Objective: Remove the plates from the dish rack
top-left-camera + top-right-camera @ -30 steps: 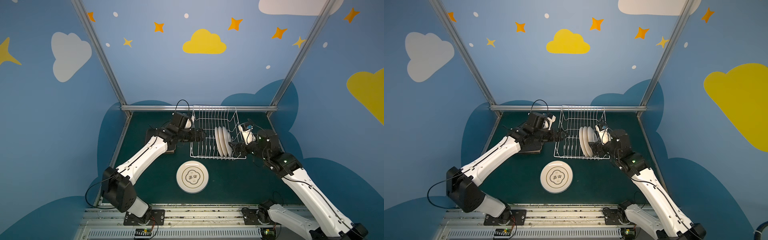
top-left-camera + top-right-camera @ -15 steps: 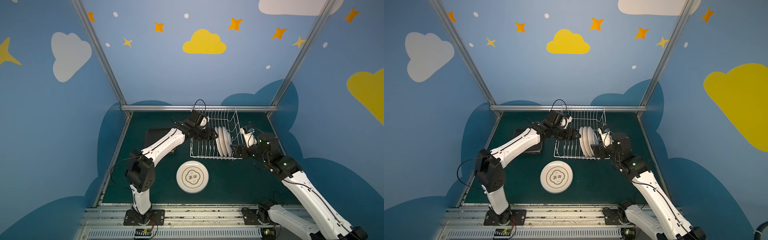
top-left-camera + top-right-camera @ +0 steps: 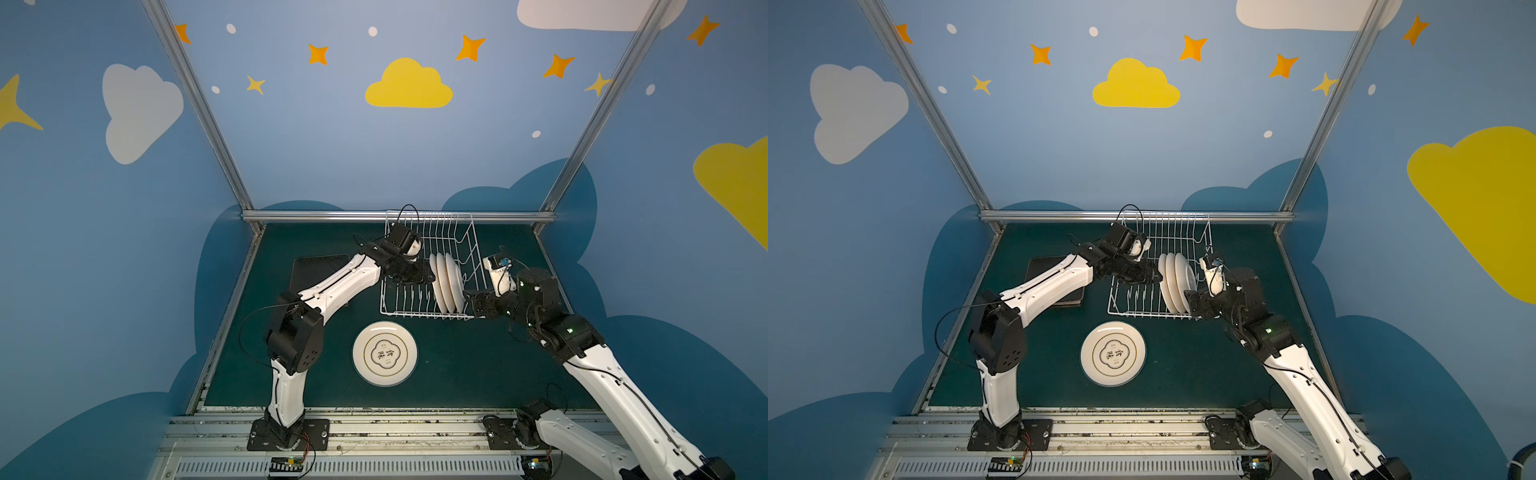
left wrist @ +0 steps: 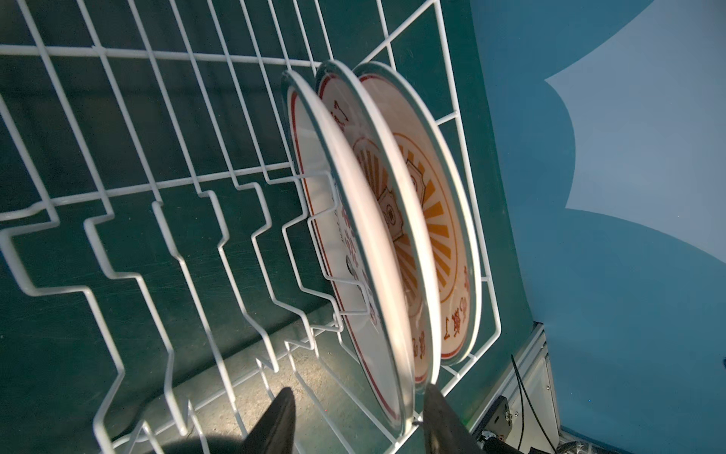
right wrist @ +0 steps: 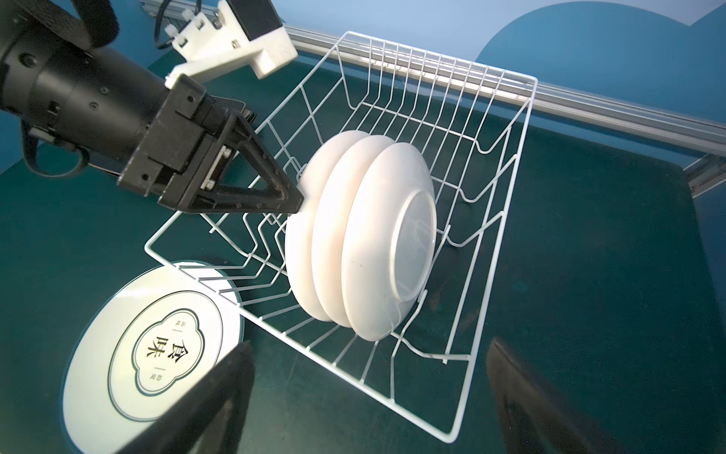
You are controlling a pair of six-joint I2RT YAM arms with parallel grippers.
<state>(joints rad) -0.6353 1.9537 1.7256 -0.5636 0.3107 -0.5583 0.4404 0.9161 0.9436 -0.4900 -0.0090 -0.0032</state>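
Note:
Three round white plates (image 3: 446,282) (image 3: 1177,282) (image 5: 373,236) stand on edge, close together, at the right end of the white wire dish rack (image 3: 428,214) (image 3: 1167,232) (image 5: 432,52). My left gripper (image 3: 428,272) (image 3: 1156,276) (image 4: 359,424) reaches in from the left. It is open, its jaws straddling the rim of the nearest plate (image 4: 365,243), which lies close to one finger (image 4: 436,420). My right gripper (image 3: 471,303) (image 3: 1190,305) (image 5: 369,353) is open and holds nothing, just outside the rack's front right corner.
A round white plate with a printed centre (image 3: 384,353) (image 3: 1113,354) (image 5: 157,346) lies flat on the green table in front of the rack. A dark square stack (image 3: 316,266) (image 3: 1040,268) lies left of the rack, partly under the left arm. Blue walls enclose the table.
The left arm swung from the rack's left side into the rack up to the nearest plate, and its jaws have narrowed around that rim. The right gripper shifted slightly and stays open.

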